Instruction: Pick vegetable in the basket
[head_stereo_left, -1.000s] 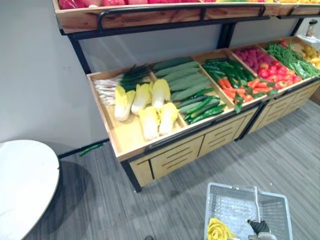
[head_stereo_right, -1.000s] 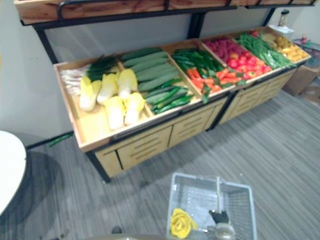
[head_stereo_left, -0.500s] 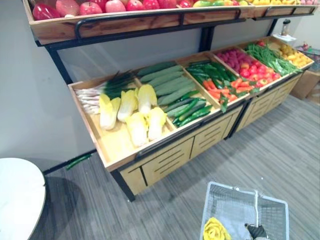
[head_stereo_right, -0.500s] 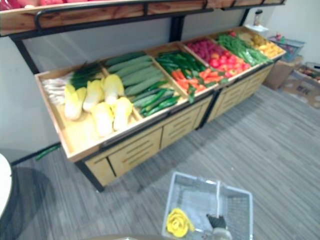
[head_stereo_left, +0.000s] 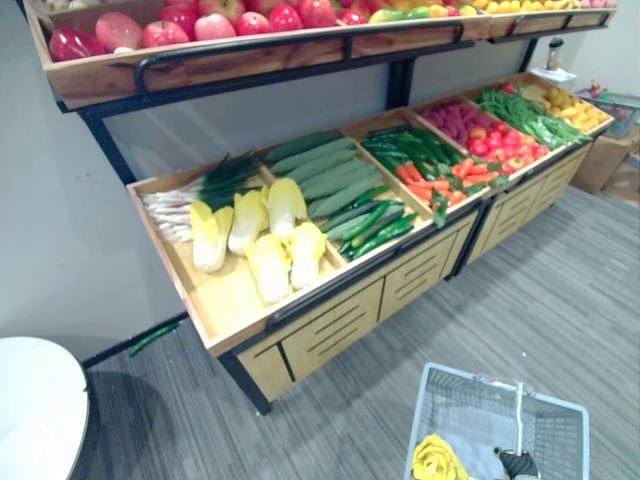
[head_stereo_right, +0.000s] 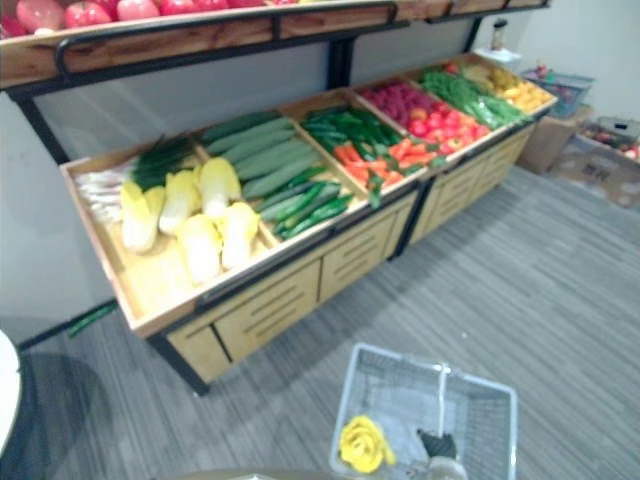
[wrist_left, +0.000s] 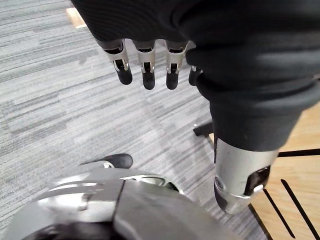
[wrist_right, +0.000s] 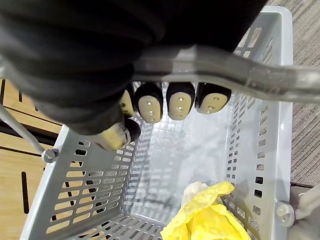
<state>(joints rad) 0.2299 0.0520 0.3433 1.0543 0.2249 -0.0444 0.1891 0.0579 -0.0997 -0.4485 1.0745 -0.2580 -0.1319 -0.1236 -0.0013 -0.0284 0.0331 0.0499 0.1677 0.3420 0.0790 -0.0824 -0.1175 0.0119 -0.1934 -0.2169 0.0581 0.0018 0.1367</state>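
Down at lower right, a grey basket holds one yellow vegetable.
The right hand is curled tight round the basket's handle; the left hand hangs relaxed, fingers uncurled, over the grey floor.

Cabbages, cucumbers and carrots fill the wooden shelf below apples; a green vegetable lies on the floor.

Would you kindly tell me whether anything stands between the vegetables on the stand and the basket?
Nothing visible does. Bare floor lies between the stand and the basket, whose top is open apart from the handle gripped by the right hand; a yellow leafy thing lies inside.
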